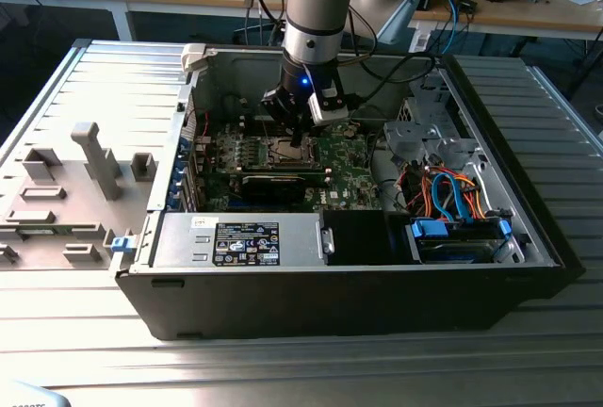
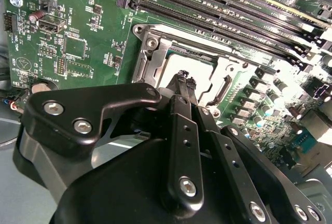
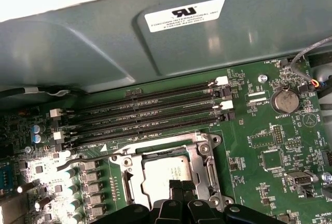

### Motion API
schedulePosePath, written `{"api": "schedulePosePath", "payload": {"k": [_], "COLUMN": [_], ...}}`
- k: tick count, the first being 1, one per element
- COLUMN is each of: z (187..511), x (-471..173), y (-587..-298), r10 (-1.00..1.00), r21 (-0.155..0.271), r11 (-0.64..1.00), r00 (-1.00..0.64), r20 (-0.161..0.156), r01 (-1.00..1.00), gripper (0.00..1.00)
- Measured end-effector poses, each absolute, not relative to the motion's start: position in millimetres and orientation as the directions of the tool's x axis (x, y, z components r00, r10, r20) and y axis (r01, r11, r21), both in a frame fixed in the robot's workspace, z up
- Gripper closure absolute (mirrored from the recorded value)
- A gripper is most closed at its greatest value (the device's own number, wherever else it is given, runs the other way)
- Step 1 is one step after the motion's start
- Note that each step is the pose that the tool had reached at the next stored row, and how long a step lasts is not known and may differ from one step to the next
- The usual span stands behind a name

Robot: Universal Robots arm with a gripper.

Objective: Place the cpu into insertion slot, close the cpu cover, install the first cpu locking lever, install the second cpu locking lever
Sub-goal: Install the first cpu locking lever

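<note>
The cpu (image 3: 165,172) lies flat in the socket on the green motherboard (image 1: 350,157), its pale metal top showing (image 2: 199,60). The cpu cover (image 3: 205,155), a silvery frame, lies down around it (image 2: 147,58). A thin locking lever (image 3: 89,157) sticks out from the socket's corner over the capacitors. My gripper (image 1: 300,134) hangs inside the computer case right above the socket. In both wrist views its black fingertips (image 2: 185,81) meet over the edge of the cpu, shut (image 3: 181,186), with nothing seen between them.
Black memory slots (image 3: 150,111) run beside the socket, below the case's grey wall (image 3: 104,42). A coin battery (image 3: 285,101) sits on the board. The power supply (image 1: 240,239) and coloured cables (image 1: 452,190) fill the case's front. A grey fixture (image 1: 94,157) stands at the exterior view's left.
</note>
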State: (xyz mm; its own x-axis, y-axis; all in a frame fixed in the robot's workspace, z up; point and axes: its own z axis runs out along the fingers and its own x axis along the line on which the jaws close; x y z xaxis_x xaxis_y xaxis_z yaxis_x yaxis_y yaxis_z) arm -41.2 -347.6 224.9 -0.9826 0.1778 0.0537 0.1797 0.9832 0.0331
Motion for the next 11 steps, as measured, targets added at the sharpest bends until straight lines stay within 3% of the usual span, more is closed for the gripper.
{"api": "schedulePosePath", "payload": {"k": [11], "z": [224.9], "x": [-41.2], "y": [-347.5], "r10": [0.155], "r21": [0.033], "r11": [0.987], "r00": [-0.987], "r20": [0.054], "r01": [0.157], "gripper": [0.89]}}
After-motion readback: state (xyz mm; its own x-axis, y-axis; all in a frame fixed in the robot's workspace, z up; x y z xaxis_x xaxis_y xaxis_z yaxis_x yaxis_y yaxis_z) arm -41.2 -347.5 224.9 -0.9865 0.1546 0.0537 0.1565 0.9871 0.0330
